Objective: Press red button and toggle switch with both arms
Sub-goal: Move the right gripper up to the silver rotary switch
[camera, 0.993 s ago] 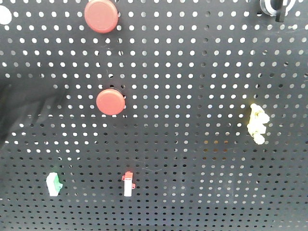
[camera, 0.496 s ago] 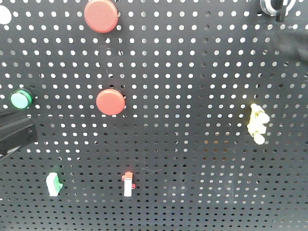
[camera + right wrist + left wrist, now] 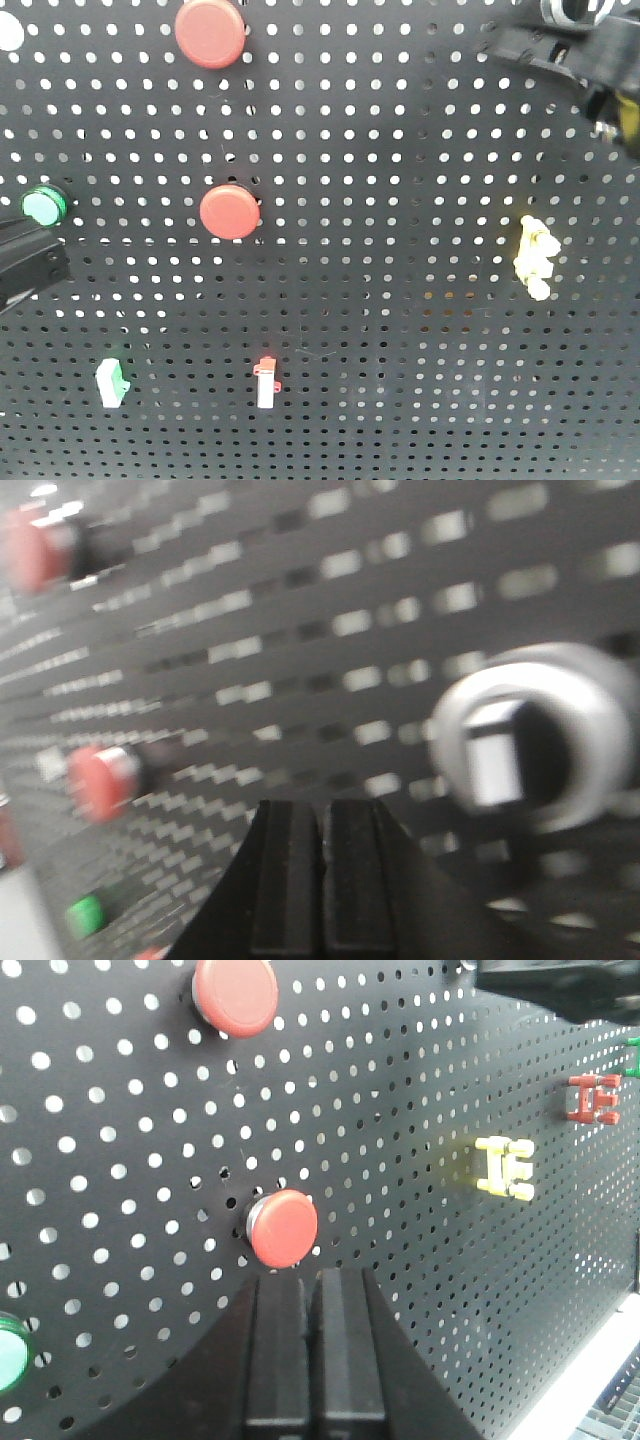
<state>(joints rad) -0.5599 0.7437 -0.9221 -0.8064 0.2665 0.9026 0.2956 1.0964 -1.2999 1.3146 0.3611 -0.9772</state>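
Note:
The larger red button (image 3: 210, 32) sits at the top of the black pegboard; it also shows in the left wrist view (image 3: 235, 995). My left gripper (image 3: 58, 265) is shut and empty at the left edge, below the green button (image 3: 44, 205). In the left wrist view my left gripper (image 3: 312, 1278) points just under the smaller red button (image 3: 283, 1227). The toggle switch (image 3: 562, 10) is at the top right, partly hidden by my right gripper (image 3: 508, 45). In the blurred right wrist view the toggle switch (image 3: 525, 745) lies right of my shut right gripper (image 3: 322, 805).
A smaller red button (image 3: 229, 211) is mid-board. A yellow part (image 3: 535, 258) is at the right, a white red-tipped rocker (image 3: 266, 381) and a white-green part (image 3: 112, 382) lower down. The pegboard (image 3: 400, 150) fills the view.
My right arm has come in from the right, near the toggle switch. My left gripper drew back off the green button a second ago and has hardly moved since.

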